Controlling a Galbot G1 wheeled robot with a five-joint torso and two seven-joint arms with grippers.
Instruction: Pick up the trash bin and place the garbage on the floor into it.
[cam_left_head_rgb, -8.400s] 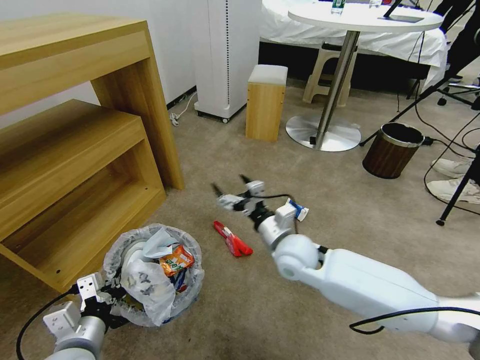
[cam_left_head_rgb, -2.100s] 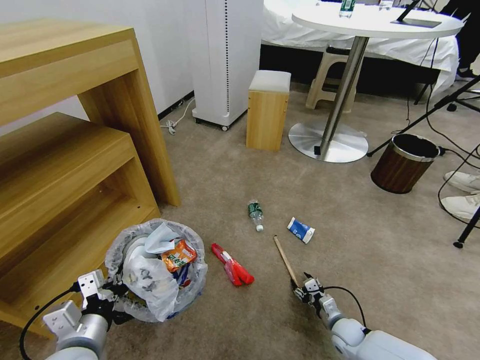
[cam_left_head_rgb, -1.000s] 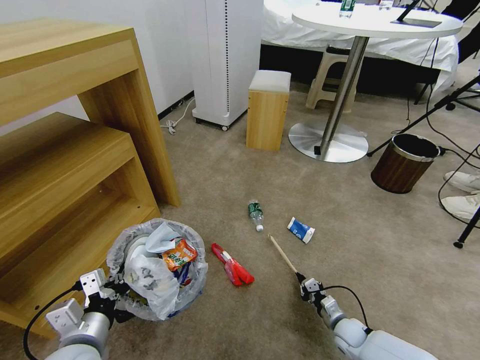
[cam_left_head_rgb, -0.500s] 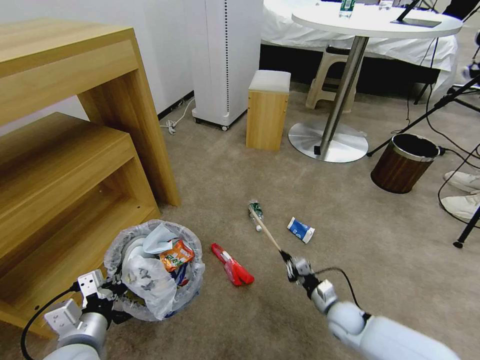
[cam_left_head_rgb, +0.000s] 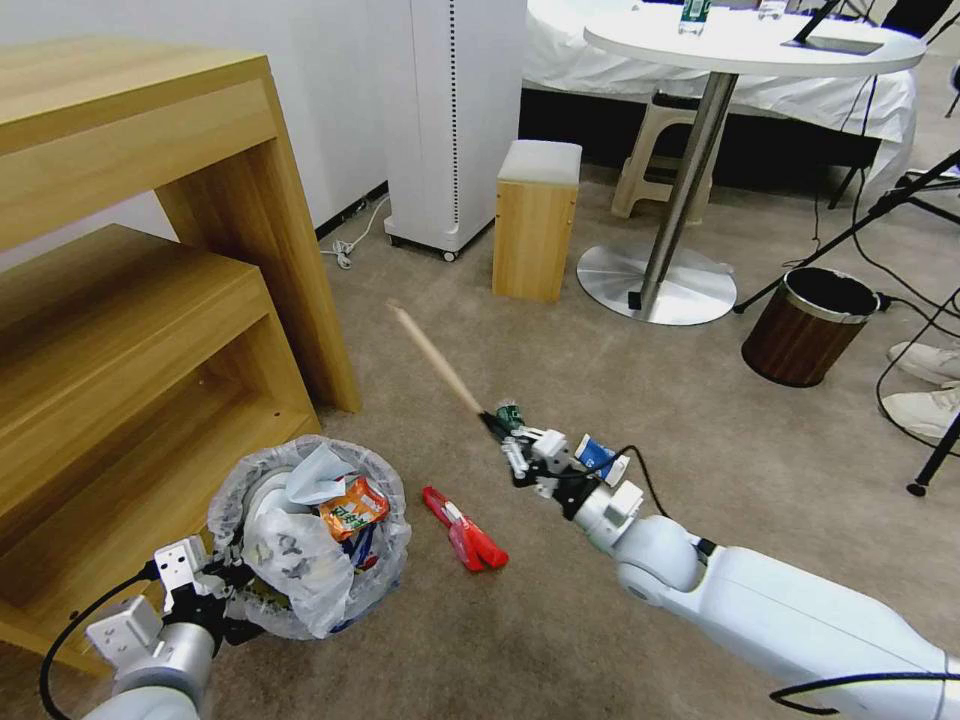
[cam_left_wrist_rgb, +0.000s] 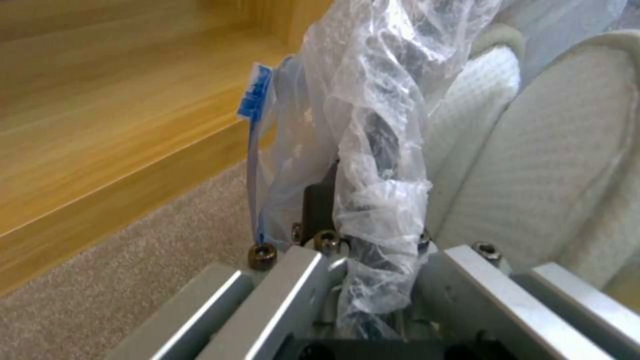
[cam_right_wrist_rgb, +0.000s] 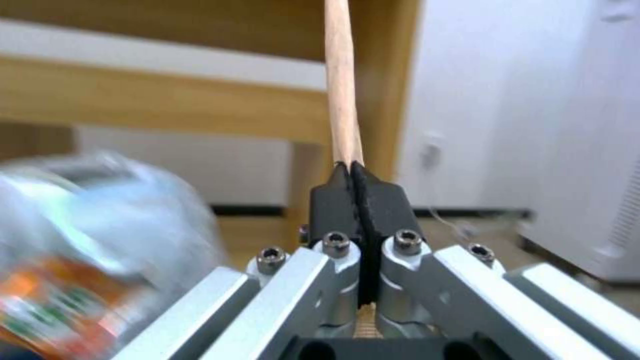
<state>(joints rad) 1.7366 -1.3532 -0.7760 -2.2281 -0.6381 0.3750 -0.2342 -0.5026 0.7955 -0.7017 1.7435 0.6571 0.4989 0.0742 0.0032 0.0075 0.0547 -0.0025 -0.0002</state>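
above floor (cam_left_head_rgb: 560, 330), right claw (cam_left_head_rgb: 497, 424) clamps wooden stick (cam_left_head_rgb: 436, 359); small bottle (cam_left_head_rgb: 511, 414) half hidden.

1. The floor (cam_left_head_rgb: 560, 620) was beige short-pile carpet.
2. A red wrapper (cam_left_head_rgb: 463, 527) lay flat on it, just beside the trash bin (cam_left_head_rgb: 305, 545), whose base was hidden by its bag.
3. A small bottle (cam_left_head_rgb: 511, 414) and a white-blue package (cam_left_head_rgb: 600, 458) lay farther out, partly hidden.
4. A brown wood-grain bin (cam_left_head_rgb: 805, 326), a small wooden stool (cam_left_head_rgb: 533, 220) and a round metal desk base (cam_left_head_rgb: 657, 282) stood on the carpet.
5. White sneakers (cam_left_head_rgb: 925, 395) rested at the right edge.
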